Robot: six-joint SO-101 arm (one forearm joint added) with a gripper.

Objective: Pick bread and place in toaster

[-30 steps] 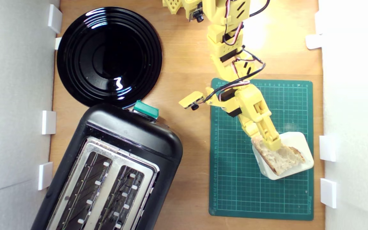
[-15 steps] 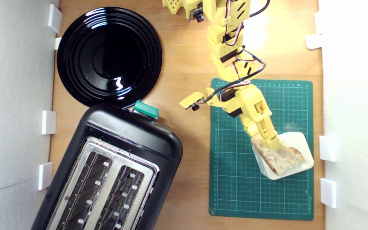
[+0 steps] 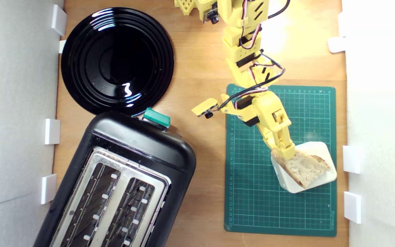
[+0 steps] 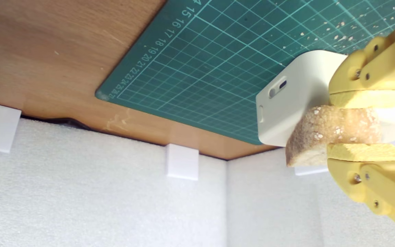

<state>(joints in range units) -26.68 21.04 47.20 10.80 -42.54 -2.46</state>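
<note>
Since half a second ago the bread (image 3: 305,167) has tipped and shifted above the white block (image 3: 317,148), so we judge the lift begun; the toaster (image 3: 118,185) sits well apart from the block. Our wrist view shows the gripper (image 4: 363,125) clamped across the crust.

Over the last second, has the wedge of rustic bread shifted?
Yes. The bread, clamped by the gripper, shifted toward the exterior view's right and rotated on the white block.
</note>
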